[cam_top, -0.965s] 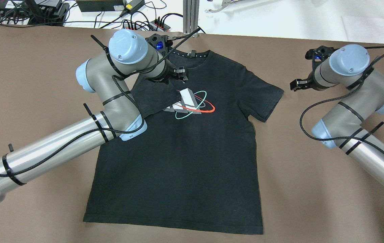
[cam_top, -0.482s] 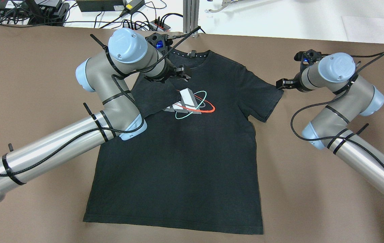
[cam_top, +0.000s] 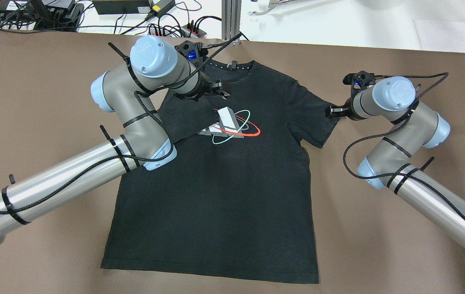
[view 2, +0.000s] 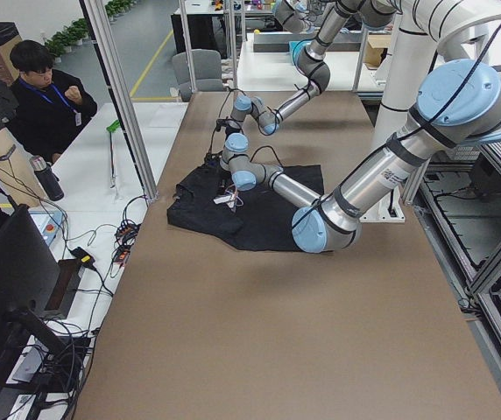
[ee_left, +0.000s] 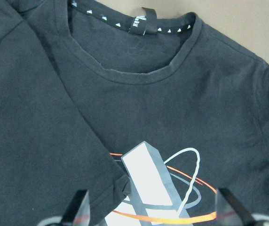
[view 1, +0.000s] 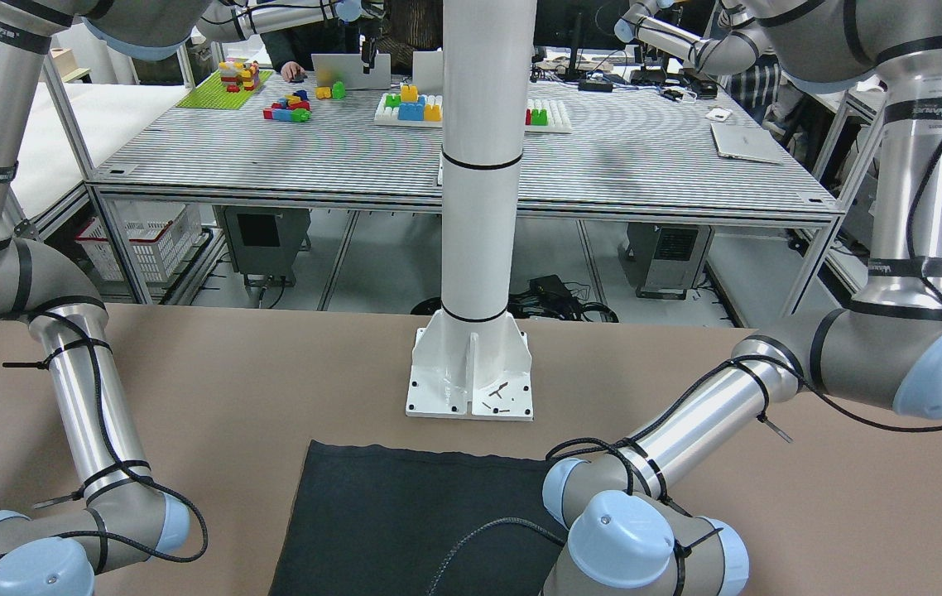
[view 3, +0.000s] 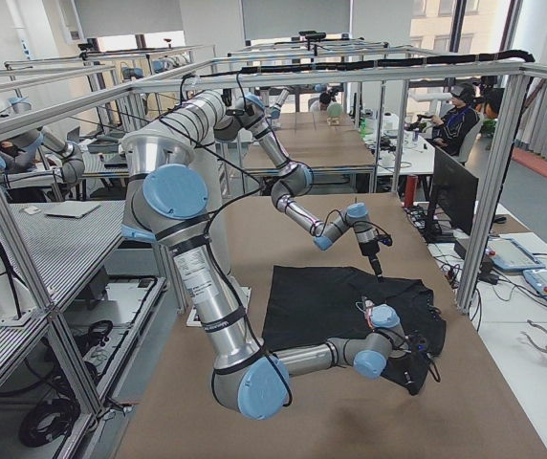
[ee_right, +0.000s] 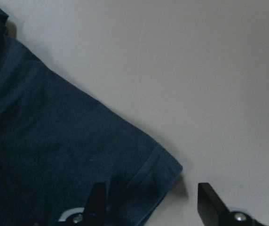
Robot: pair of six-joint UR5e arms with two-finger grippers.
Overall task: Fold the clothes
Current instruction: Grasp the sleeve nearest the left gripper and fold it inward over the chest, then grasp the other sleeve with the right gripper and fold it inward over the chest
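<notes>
Taking the overhead view with the collar [cam_top: 236, 65] at twelve o'clock and the hem at six, the black T-shirt [cam_top: 224, 196] lies face up and mostly flat in the middle of the brown table [cam_top: 32, 102].

Over at ten o'clock, the left sleeve [cam_top: 183, 116] is already turned in across the chest. Its edge runs on a slant and covers the near corner of the print [cam_top: 236, 126]. The left gripper [cam_top: 219, 89] hangs right above that folded edge with its fingers spread wide and nothing between them. From its own camera I can tell the tips are well clear of the cloth. I'd call that first sleeve fold done.

The body of the shirt from the print down to six o'clock is untouched, laid out at full length with the hem straight.

At two o'clock the right sleeve [cam_top: 318, 118] sticks out flat, not yet folded. The right gripper [cam_top: 334, 112] sits at its outer tip, fingers apart and straddling the corner, one over the cloth and one over bare table. It hasn't closed on anything.

So by my reckoning it's early days. One sleeve is in and the other is about to be grabbed and brought toward the middle. After that the long body has to be folded up from six o'clock toward twelve.
</notes>
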